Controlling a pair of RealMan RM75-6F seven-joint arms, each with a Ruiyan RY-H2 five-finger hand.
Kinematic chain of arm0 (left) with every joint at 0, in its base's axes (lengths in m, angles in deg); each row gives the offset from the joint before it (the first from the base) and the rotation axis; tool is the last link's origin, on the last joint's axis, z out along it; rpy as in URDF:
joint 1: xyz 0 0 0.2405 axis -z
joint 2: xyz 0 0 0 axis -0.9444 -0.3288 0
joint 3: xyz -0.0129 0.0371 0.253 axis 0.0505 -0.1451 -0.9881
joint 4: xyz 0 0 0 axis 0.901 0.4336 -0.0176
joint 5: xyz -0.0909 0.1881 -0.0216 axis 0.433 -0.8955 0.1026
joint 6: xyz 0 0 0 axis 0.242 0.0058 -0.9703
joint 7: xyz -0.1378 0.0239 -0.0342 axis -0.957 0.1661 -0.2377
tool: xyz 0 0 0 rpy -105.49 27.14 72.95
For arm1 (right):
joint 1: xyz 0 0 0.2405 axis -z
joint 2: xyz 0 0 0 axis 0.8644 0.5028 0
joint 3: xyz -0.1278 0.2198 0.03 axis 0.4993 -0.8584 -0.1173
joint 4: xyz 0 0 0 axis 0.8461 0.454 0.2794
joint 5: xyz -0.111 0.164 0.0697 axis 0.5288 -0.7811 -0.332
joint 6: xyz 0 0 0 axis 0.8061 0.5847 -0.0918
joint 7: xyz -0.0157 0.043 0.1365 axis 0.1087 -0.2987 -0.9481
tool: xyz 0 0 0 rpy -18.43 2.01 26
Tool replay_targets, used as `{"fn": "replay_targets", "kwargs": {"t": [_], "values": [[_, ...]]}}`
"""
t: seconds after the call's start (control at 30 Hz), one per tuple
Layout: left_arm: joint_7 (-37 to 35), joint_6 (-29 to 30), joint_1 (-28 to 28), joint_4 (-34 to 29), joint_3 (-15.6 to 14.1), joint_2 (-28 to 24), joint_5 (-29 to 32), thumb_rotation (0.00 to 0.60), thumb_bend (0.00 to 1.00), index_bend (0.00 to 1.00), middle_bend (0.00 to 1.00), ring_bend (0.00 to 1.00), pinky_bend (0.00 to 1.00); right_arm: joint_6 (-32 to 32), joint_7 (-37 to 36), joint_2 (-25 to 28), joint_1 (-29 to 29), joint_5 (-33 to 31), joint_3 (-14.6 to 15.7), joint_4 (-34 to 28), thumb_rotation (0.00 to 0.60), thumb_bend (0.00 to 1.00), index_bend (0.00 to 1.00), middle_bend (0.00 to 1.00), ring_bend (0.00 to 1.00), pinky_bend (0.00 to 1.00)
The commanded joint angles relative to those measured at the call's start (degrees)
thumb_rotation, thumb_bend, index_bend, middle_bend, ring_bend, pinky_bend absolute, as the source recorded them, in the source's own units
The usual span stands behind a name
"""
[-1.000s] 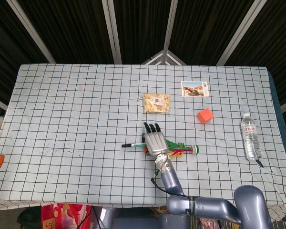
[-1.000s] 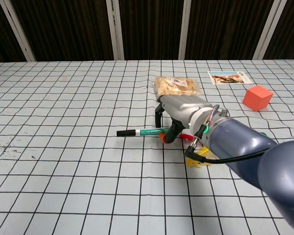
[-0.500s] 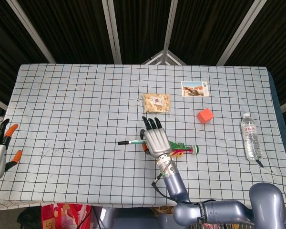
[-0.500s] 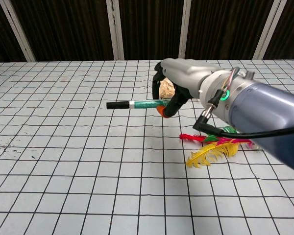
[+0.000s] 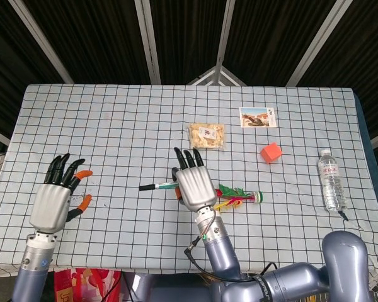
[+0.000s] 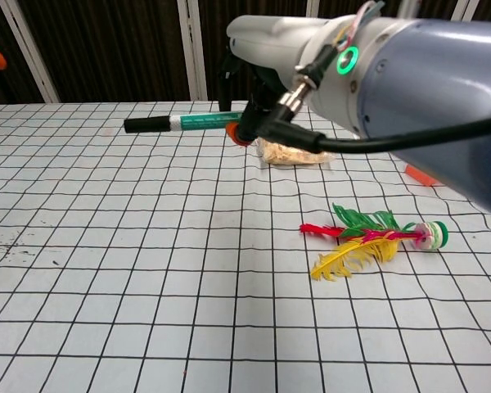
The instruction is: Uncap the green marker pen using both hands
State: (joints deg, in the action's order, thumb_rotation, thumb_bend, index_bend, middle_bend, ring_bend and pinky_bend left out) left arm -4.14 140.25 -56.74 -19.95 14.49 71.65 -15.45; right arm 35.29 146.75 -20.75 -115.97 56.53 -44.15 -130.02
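Green marker pen (image 6: 188,123), one, pinched aloft by right hand (image 5: 193,184); left hand (image 5: 55,199) fingers spread, well apart

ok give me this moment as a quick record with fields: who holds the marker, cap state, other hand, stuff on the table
marker: green marker lifted off the table, roughly level, black cap end pointing to the robot's left
held by: right hand
cap: still on
left hand: fingers spread, holding nothing, apart from the marker
table items: feather shuttlecock, snack bag, picture card, orange cube, water bottle
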Motion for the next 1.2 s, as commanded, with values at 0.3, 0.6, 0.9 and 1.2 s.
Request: {"fn": "replay_targets", "kwargs": {"t": [0.3, 0.6, 0.9, 1.2], "values": [[-0.5, -0.7, 3.8, 6.6, 1.5, 11.1, -1.2, 0.600, 0.41, 0.37, 0.22, 0.00, 0.00, 0.4, -2.0, -2.0, -2.6, -5.0, -3.0, 1.6, 0.600, 0.44, 0.64, 0.06, 0.09, 0.00], [-1.8, -2.0, 5.4, 12.0, 0.6, 16.1, -1.4, 0.600, 0.41, 0.40, 0.25, 0.00, 0.00, 1.3, -2.6, -1.2, -3.8, -5.3, -2.7, 1.0, 0.600, 0.44, 0.64, 0.06, 0.09, 0.00], [-4.4, -0.7, 6.7, 15.6, 0.8, 19.7, -3.2, 0.600, 0.41, 0.43, 0.27, 0.00, 0.00, 2.0, -3.9, -0.1, -4.1, -5.1, -2.2, -0.1, 0.600, 0.44, 0.65, 0.06, 0.09, 0.00], [-5.8, 0.7, 7.6, 18.4, 1.5, 22.2, -4.3, 0.600, 0.41, 0.43, 0.27, 0.00, 0.00, 2.3, -5.2, 1.3, -4.1, -5.4, -1.5, -1.0, 0.600, 0.44, 0.65, 0.06, 0.09, 0.00]]}}
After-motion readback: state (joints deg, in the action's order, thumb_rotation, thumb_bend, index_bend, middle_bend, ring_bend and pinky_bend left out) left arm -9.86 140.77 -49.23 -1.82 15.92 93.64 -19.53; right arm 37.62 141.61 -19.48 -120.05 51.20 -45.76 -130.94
